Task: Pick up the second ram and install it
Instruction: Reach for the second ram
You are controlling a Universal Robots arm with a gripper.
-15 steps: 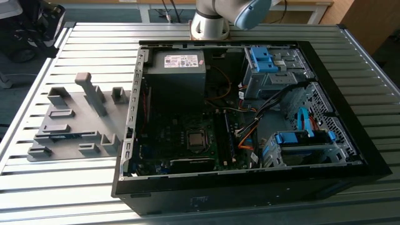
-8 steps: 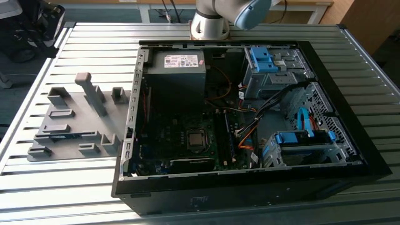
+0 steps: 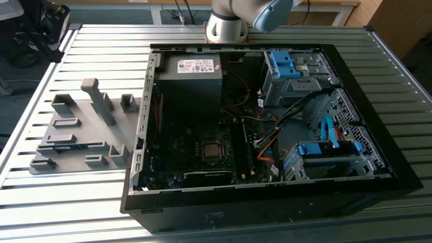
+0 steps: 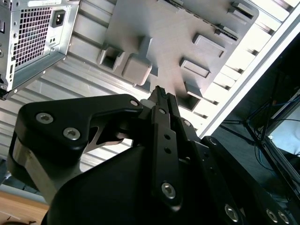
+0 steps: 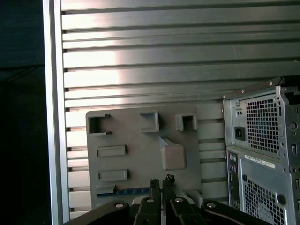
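The second ram (image 3: 70, 147) is a thin dark blue strip lying in a slot near the front of the grey holder plate (image 3: 84, 116), at the exterior view's left of the open computer case (image 3: 270, 202). In the first wrist view the ram (image 5: 123, 191) lies along the plate's (image 5: 140, 154) near edge, just beside my fingertips. My gripper (image 5: 161, 179) hangs well above the plate, shut, with nothing between its fingers. In the second wrist view the gripper (image 4: 162, 92) points at the same plate (image 4: 173, 37).
The case lies open on the slatted metal table (image 3: 88, 50), showing the motherboard (image 3: 202, 152), a power supply (image 3: 192, 71) and blue drive bays (image 3: 324, 149). The arm's base (image 3: 226, 25) stands behind the case. Several grey blocks rise from the holder plate, the tallest (image 3: 101, 101) near its middle.
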